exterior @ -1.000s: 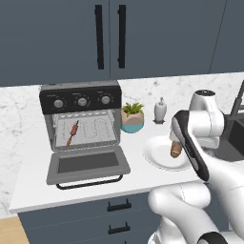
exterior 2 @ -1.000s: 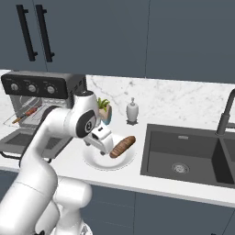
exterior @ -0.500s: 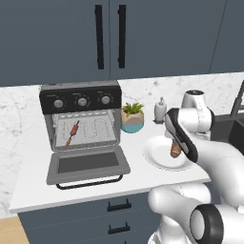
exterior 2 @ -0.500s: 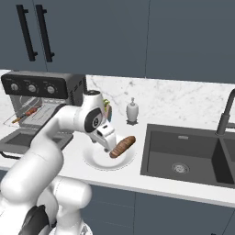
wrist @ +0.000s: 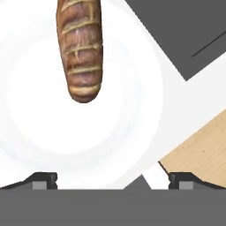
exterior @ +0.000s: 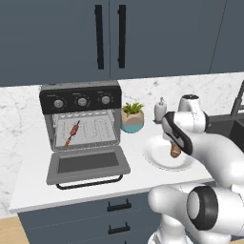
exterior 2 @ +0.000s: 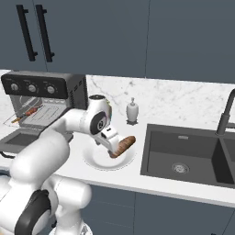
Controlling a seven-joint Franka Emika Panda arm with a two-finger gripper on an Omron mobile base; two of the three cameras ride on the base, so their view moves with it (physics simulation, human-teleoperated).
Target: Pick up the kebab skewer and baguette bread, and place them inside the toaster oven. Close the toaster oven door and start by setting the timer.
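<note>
Already the kebab skewer (exterior: 73, 133) lies on the rack inside the toaster oven (exterior: 83, 125), whose door (exterior: 88, 164) hangs flat open, so we judge it waits for the second item. Rightward, the baguette bread (exterior 2: 123, 145) rests on a white plate (exterior 2: 94, 159) beside the sink (exterior 2: 183, 156). Our gripper (wrist: 112, 180) hovers above it, fingers spread wide and empty, likely lining up a grasp.

Arm swung in and down from the right over the plate (exterior 2: 94, 161), bringing the gripper (wrist: 112, 178), jaws wide and empty, low above the baguette (exterior 2: 123, 145), which now hid all but its end in the left view.
</note>
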